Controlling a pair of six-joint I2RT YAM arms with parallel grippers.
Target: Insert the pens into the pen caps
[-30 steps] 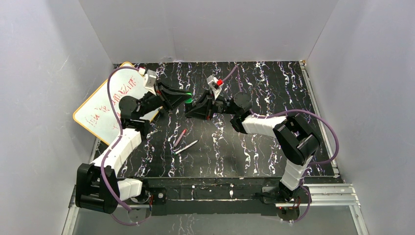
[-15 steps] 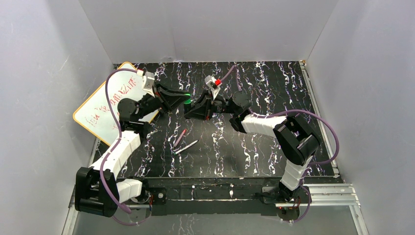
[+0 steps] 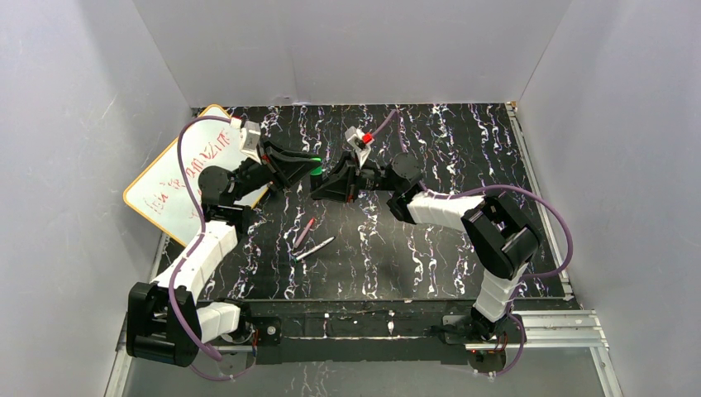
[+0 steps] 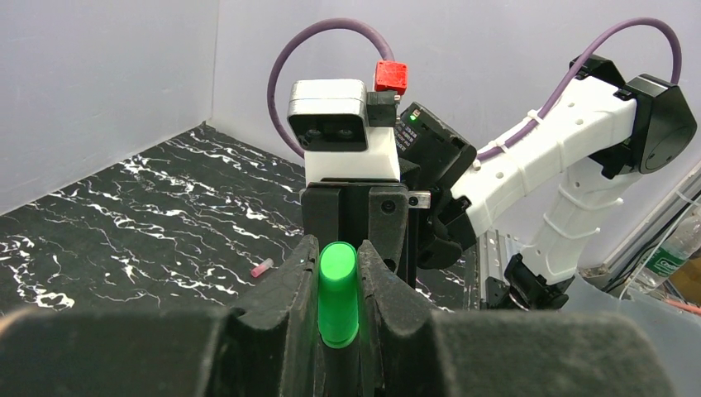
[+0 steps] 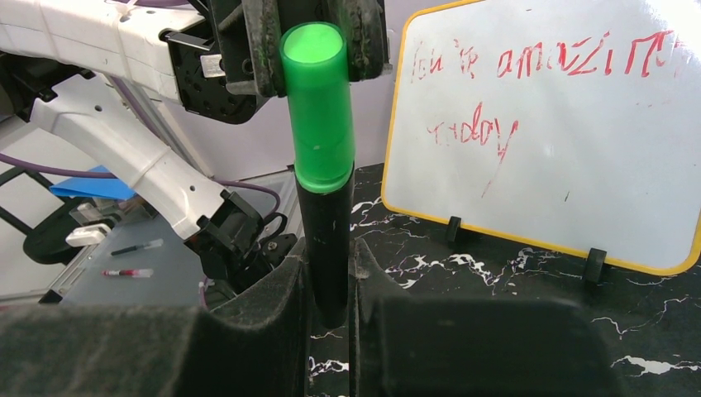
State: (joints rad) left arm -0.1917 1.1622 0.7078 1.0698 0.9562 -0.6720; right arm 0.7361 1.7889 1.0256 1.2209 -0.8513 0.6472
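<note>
Starting at the near part of the black marbled table (image 3: 463,273), we find two loose pens lying close together, left of centre. They are a slim white-grey pen (image 3: 315,248) and, just beyond it, a slim magenta pen (image 3: 303,232).

Farther back, above the table, the two grippers meet tip to tip. The right gripper (image 5: 331,277) comes in from the right and has its fingers pressed onto the barrel of the thick black pen (image 5: 326,240). The left gripper (image 4: 338,258) comes in from the left and pinches the green cap (image 5: 318,107) between its pads. In the right wrist view the cap already sits over the end of the pen, its rim meeting the black barrel. We cannot tell whether it is fully seated.

We judge the step in hand to be pushing this cap home. To do it well, we keep cap and pen on one straight line and press only along that line. Both pinches must stay firm so the barrel does not slide through the pads. We stop once the cap will go no further.

Beyond the grippers, a small pale pink cap (image 4: 262,269) lies on the table. At the far left stands a yellow-rimmed whiteboard (image 5: 562,124).
</note>
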